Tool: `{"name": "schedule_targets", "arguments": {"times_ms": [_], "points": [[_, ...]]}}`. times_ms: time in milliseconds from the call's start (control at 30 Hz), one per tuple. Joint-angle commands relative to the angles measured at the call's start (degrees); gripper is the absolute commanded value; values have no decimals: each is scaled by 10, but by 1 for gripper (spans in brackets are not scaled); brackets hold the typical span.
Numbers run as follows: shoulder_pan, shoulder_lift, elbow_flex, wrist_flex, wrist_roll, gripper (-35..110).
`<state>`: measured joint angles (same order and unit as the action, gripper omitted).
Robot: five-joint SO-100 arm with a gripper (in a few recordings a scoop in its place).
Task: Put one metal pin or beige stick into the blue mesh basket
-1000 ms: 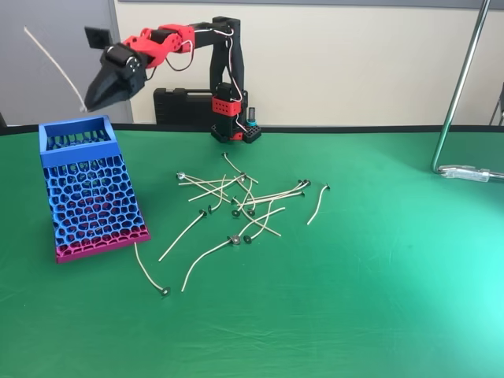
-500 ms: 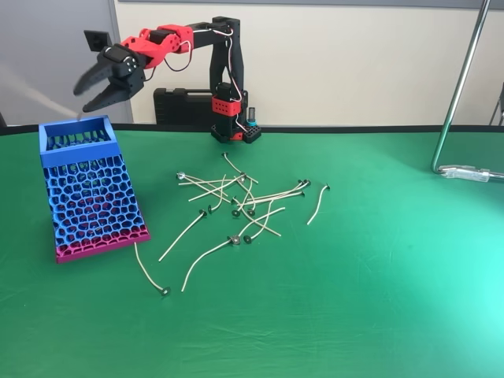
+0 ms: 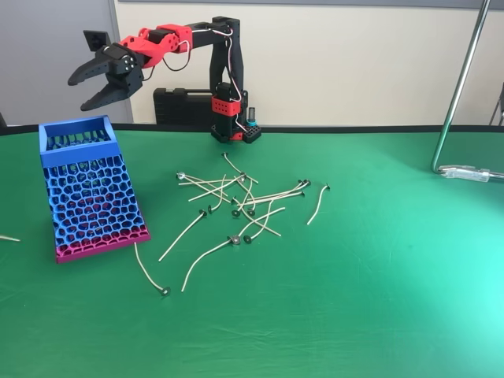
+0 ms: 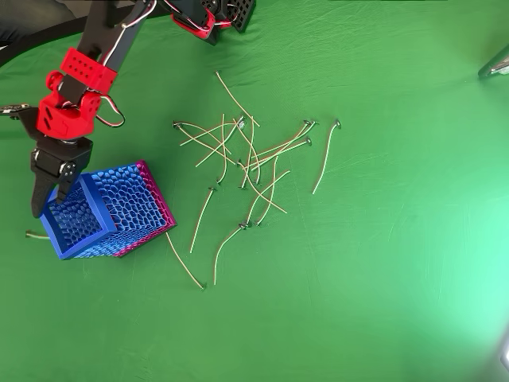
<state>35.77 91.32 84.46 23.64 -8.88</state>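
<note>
Gripper spread wide and empty above the blue mesh basket, whose inside is hard to see

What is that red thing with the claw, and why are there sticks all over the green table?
The red and black thing is a small robot arm bolted to the back of a green table. Its claw is called a gripper. Right now it is open, holds nothing, and hangs above the blue mesh basket. One picture is taken from the front of the table. The other looks straight down from above, where the gripper sits over the basket's top rim. The thin beige sticks with little metal ends lie scattered in the middle. One stick lies on the cloth just beside the basket, not inside it.
</note>
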Motion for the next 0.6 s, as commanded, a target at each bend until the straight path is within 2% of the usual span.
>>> {"name": "schedule_targets", "arguments": {"times_ms": [0,233,567], "points": [[-1,22,-29,4,2,26],[-4,58,-25,18,5,0],[-60,194,57,75,23,0]]}}
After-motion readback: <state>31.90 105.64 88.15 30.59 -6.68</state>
